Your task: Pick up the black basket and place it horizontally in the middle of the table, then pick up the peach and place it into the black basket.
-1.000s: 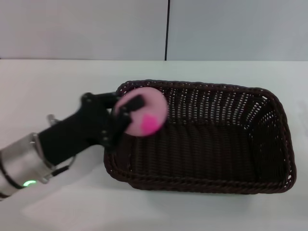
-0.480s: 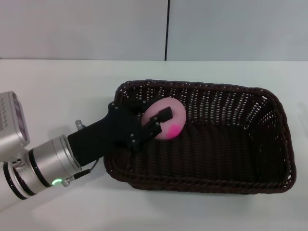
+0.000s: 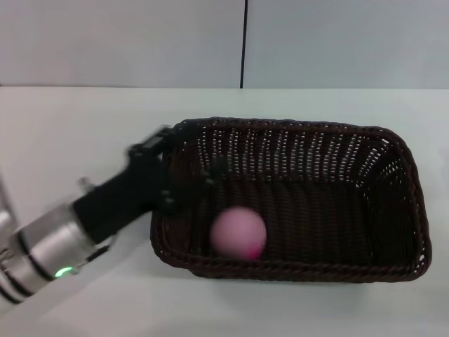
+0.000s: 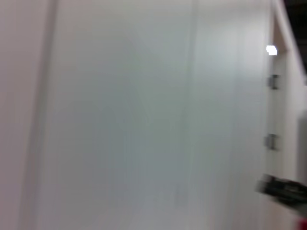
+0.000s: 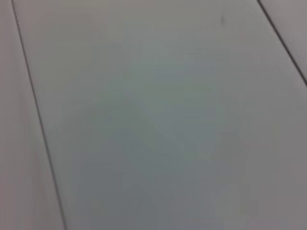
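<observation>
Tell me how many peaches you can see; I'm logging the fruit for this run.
1. The peach lies inside the black basket, near its front wall toward the left end, free of the left gripper at the basket's left rim. None shows elsewhere on the table.

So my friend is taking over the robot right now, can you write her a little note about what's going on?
Left gripper: open, holding nothing, at the black basket's left end, over its rim.
Right gripper: not in view.
Peach: inside the basket, near the front wall, left of centre, free of the fingers.
Basket: sits lengthwise across the white table.
Done: peach released into the basket.
Left: probably just lift the left arm clear of the rim.
</observation>
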### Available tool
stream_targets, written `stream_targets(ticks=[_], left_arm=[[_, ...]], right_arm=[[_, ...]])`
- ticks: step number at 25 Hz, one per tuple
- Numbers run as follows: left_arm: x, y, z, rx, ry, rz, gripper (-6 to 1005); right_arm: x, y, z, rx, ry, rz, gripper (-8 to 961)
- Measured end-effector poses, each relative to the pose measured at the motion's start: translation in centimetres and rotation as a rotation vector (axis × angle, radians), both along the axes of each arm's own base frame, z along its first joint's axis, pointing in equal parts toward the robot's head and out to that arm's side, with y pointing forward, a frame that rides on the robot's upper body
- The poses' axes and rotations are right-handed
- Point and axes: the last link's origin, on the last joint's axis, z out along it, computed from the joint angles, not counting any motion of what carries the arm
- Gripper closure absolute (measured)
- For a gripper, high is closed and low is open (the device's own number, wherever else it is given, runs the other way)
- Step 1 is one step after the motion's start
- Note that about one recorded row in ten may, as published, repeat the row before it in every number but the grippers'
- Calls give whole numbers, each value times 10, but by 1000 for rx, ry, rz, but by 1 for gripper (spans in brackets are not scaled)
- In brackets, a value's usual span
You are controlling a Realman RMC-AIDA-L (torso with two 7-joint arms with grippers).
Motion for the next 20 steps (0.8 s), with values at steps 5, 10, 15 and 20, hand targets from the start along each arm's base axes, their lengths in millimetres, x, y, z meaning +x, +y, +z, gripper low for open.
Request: stream_targets(ticks=[5, 10, 15, 20], left_arm=[[-40, -11, 28, 292, 17, 198, 262], [-68, -25, 49, 530, 58, 362, 191], [-85, -37, 56, 664, 123, 471, 191], [-91, -46, 58, 692, 131, 512, 191]], right_arm=[[10, -6, 3, 42, 31, -71, 503], [11, -18, -3, 152, -33, -143, 503], [9, -23, -11, 253, -46, -250, 503], [7, -20, -16, 255, -33, -277, 503]])
